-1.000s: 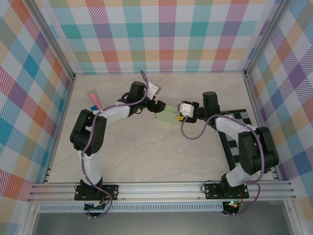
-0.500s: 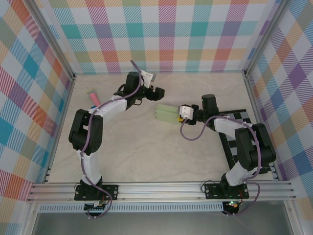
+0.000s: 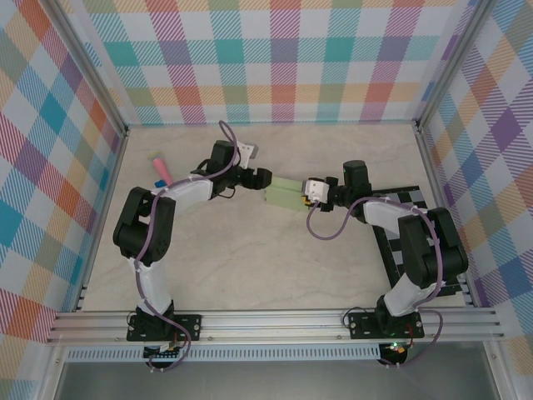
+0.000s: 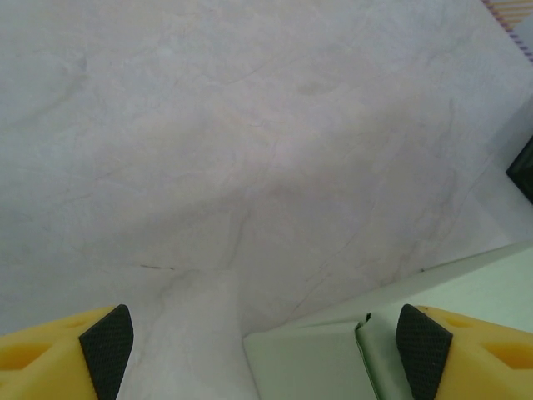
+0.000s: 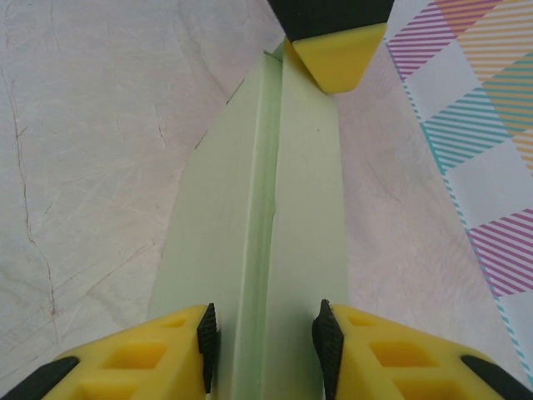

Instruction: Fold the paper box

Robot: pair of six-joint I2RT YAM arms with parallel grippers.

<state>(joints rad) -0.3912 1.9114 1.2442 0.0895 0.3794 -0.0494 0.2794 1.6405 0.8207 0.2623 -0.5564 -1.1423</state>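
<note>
From above, your left arm is swinging back in: half a second ago it was standing off toward the back wall, and now its jaws are coming up to the left end of the paper box. The box is lying on the desk between the two arms, looking like a formed block rather than a flat sheet. It is hardly shifting, and it is sitting well apart from the pink-and-blue stick while your right arm is staying at its right end, beside the checkered board. In the left wrist view, the left jaws are standing wide, pads far apart, and a corner of the box is showing low between them, close to the right-hand pad; you cannot tell whether it is touching. In the right wrist view, the right jaws are drawing in narrow on the near end of the box, card filling the gap between the pads, while a yellow fingertip of the left jaws is nosing at the far end. So you are probably bracing the box from both ends to finish a closing fold; the card is thin, so squeezing harder is risking a dent
</note>
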